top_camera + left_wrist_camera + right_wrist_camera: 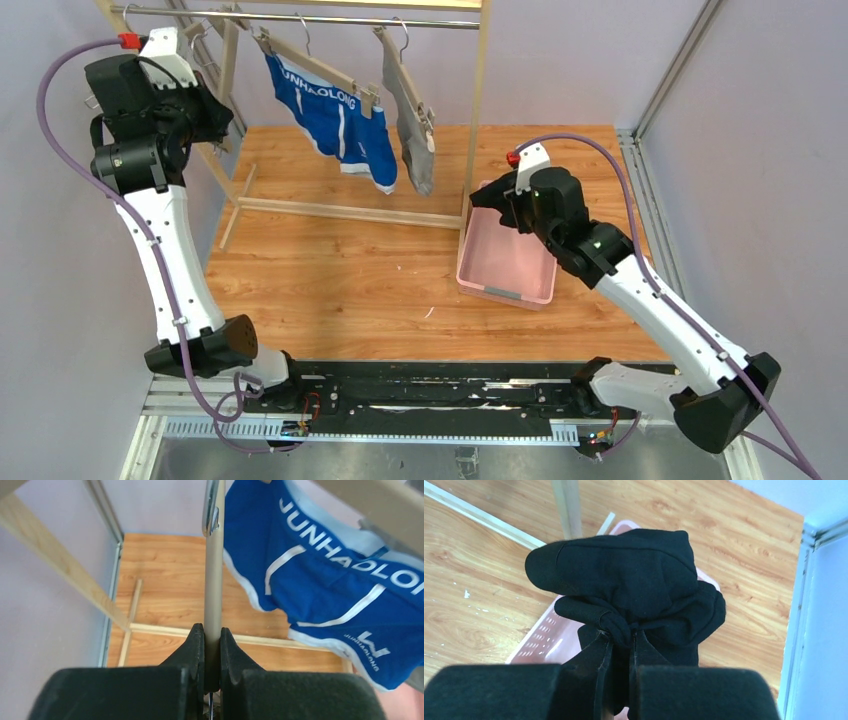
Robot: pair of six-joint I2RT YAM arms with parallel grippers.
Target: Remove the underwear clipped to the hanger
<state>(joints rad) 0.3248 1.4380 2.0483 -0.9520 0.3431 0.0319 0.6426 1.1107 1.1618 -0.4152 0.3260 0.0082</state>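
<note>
Black briefs pinched in right gripper over pink bin near right edge, for dropping. Left gripper clamped on hanger, far-left corner, likely steadying. Blue briefs, grey briefs clipped along far edge.

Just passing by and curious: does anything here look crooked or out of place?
Yes. The hanger holding the blue briefs slopes down to the right, and the one holding the grey briefs tips even steeper; neither hangs level.
</note>
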